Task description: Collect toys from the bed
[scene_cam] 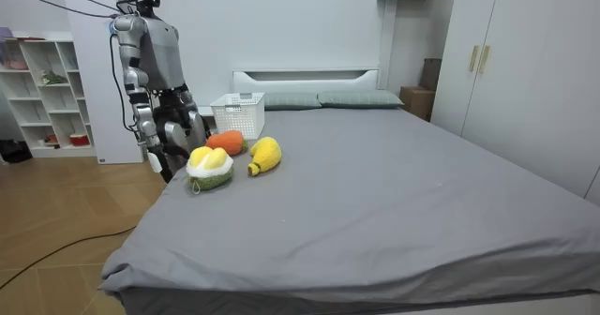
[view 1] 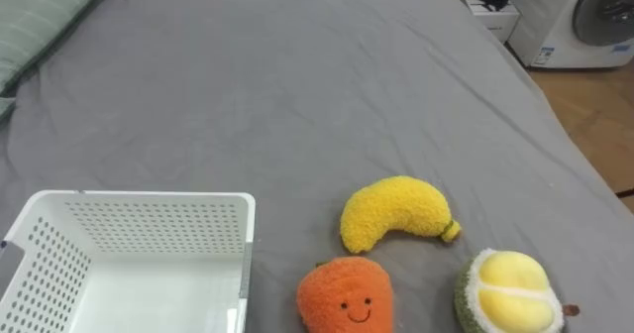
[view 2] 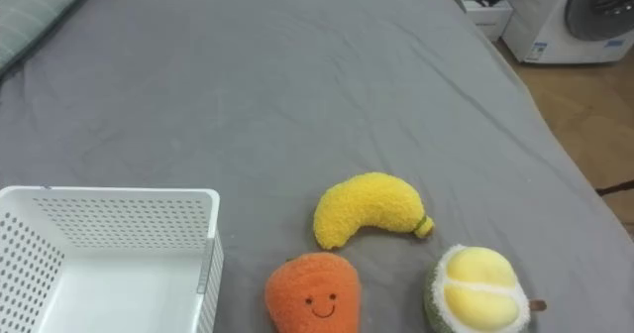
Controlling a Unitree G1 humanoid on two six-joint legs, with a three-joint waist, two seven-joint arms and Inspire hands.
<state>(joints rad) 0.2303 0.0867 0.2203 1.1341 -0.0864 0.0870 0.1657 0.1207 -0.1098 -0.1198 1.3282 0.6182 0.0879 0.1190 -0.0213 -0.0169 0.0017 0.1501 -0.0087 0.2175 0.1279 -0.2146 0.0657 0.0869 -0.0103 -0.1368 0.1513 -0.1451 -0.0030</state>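
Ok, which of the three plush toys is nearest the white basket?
The orange smiling carrot, just right of the basket; the yellow banana and the durian lie farther right.

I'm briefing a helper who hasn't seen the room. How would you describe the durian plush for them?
Start at the big grey bed and go to the edge nearest the robot, where three plush toys lie right of a white basket. The durian plush is the one farthest to the robot's right: round, green rind, pale yellow flesh, unlike the curved banana and the smiling orange carrot.

A home bedroom: bed (scene_cam: 375, 193), wardrobe (scene_cam: 525, 81), washing machine (view 1: 594, 16).
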